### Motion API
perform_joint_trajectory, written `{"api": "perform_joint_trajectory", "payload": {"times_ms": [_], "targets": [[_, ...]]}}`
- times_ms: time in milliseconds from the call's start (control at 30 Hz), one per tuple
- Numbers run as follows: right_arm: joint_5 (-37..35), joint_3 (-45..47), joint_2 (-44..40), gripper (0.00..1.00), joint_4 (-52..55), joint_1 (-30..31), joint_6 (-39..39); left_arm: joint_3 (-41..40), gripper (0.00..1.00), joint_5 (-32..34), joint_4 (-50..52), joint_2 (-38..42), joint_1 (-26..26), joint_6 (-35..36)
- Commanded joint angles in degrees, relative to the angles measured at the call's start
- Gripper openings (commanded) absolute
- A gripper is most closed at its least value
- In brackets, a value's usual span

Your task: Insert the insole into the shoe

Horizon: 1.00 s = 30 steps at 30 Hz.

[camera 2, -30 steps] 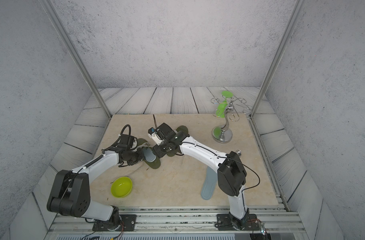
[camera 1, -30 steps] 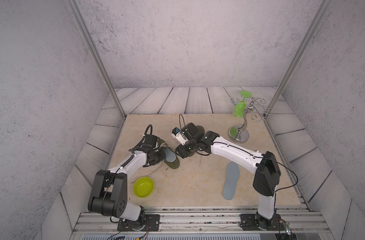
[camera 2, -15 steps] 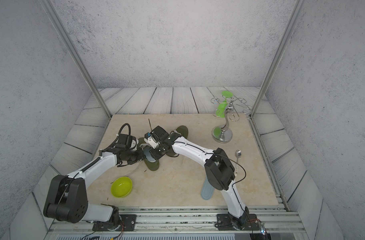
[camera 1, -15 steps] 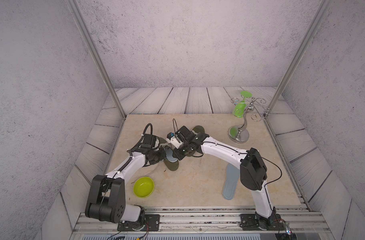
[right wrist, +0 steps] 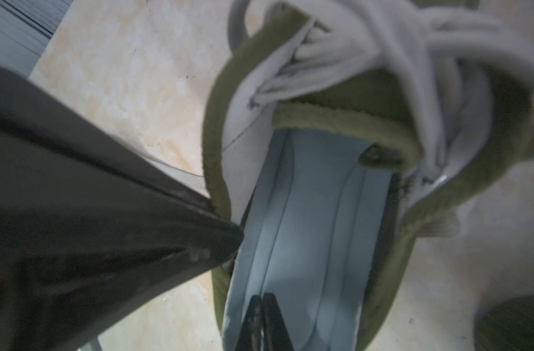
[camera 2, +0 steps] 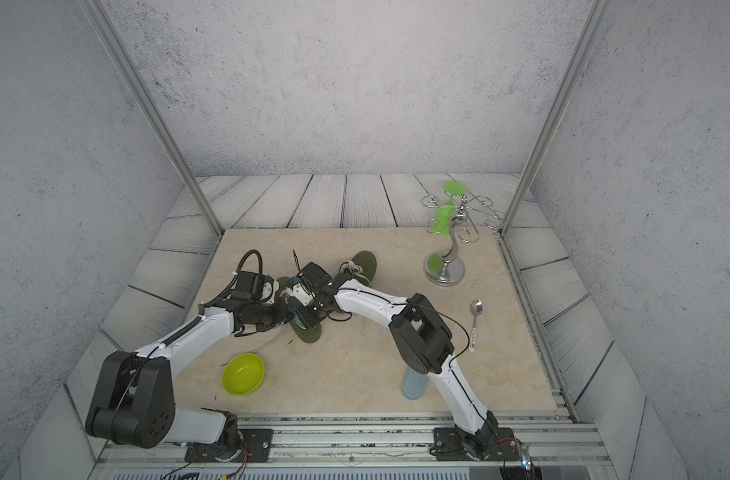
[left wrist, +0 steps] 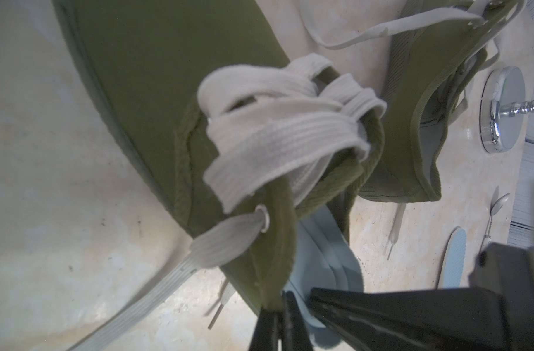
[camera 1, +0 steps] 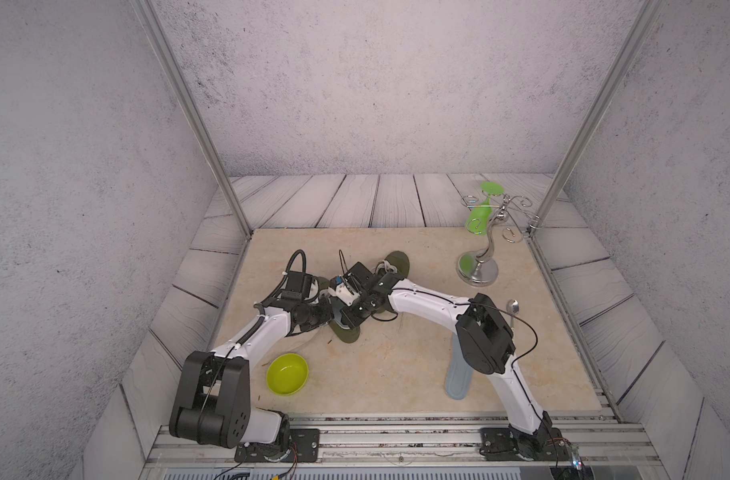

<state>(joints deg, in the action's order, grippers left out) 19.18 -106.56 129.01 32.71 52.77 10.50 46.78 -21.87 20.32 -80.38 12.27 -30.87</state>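
An olive green shoe (camera 1: 349,335) with white laces lies at the table's middle left. A light blue insole (right wrist: 314,225) lies inside it, its heel end showing at the opening. My left gripper (left wrist: 276,322) is shut on the shoe's (left wrist: 180,91) collar edge. In the right wrist view my right gripper (right wrist: 262,304) is shut, its tips together on the insole's heel part, with nothing between them. In both top views the two grippers meet over the shoe's opening, the left gripper (camera 1: 326,309) beside the right gripper (camera 1: 347,320).
A second olive shoe (camera 1: 398,262) lies just behind. Another blue insole (camera 1: 457,380) rests near the front under the right arm. A lime bowl (camera 1: 287,374) sits front left, a spoon (camera 1: 513,307) at right, a chrome stand (camera 1: 479,266) with a green goblet (camera 1: 479,217) back right.
My right gripper has swung left from the rear shoe onto the front shoe's opening and closed. The left gripper has kept its place at the shoe's collar.
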Motion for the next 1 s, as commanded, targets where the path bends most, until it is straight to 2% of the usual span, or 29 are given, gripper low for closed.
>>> {"api": "perform_joint_trajectory", "payload": {"times_ms": [0, 367, 467, 600, 733, 967], "targets": [[0.0, -1.0, 4.8, 0.06, -1.1, 0.7, 2.1, -0.5, 0.00, -2.8, -2.4, 2.2, 0.3, 0.4], [-3.8, -4.0, 9.6, 0.05, -0.1, 0.6, 2.6, -1.7, 0.00, -5.3, -4.4, 2.8, 0.2, -1.4], [-5.4, -2.5, 4.5, 0.05, 1.7, 0.6, 0.8, -1.6, 0.00, -4.6, -3.7, 2.8, 0.2, -0.2], [-8.1, -1.5, -2.6, 0.11, 4.7, 0.3, -0.5, -1.0, 0.00, -3.7, -2.8, 1.8, 0.0, 1.1], [-7.7, -2.7, -3.2, 0.12, 7.3, -0.1, -0.7, -0.3, 0.00, -3.3, -2.1, 1.1, 0.0, 2.0], [-7.5, 1.9, -6.0, 0.12, 6.1, -0.1, 0.4, -0.2, 0.00, -4.2, -2.6, 0.2, -0.1, 2.0]]}}
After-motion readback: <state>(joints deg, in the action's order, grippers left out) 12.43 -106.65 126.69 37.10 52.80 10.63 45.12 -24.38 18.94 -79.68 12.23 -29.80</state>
